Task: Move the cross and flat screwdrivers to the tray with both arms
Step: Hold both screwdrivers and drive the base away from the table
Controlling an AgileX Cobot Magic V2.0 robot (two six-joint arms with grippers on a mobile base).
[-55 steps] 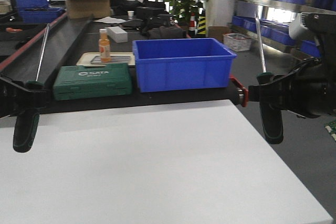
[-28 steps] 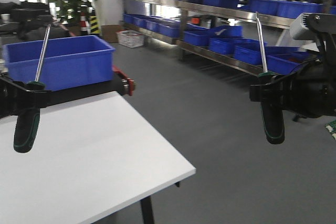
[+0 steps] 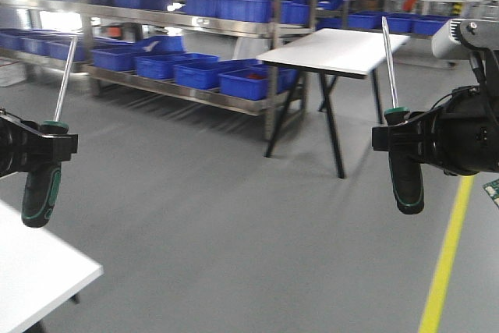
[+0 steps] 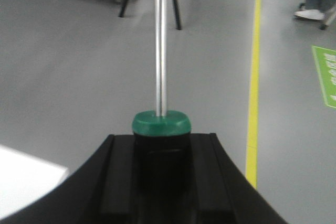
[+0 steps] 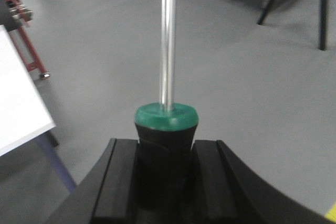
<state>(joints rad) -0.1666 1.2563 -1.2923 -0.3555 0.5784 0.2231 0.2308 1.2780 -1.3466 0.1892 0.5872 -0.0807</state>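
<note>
Two alike screwdrivers, black handles with green trim, are held upright in the air, shafts pointing up. My left gripper (image 3: 43, 146) is shut on the left screwdriver (image 3: 37, 193) at the top of its handle; the left wrist view shows its green collar (image 4: 160, 123) just above the clamped gripper (image 4: 160, 156). My right gripper (image 3: 401, 139) is shut on the right screwdriver (image 3: 407, 185) the same way; in the right wrist view that screwdriver (image 5: 166, 116) stands in the gripper (image 5: 165, 166). The tray is out of view.
A white table corner (image 3: 31, 278) shows at the lower left. Steel shelves with blue bins (image 3: 195, 68) line the back. A second white table (image 3: 335, 51) on black legs stands ahead. A yellow floor line (image 3: 448, 255) runs on the right. A person's shoe (image 4: 310, 13) shows far off.
The whole view has swung right: the blue bin and green case left the frame, the white table slid off to the left, shelves and another table appeared. Both grippers keep the same hold.
</note>
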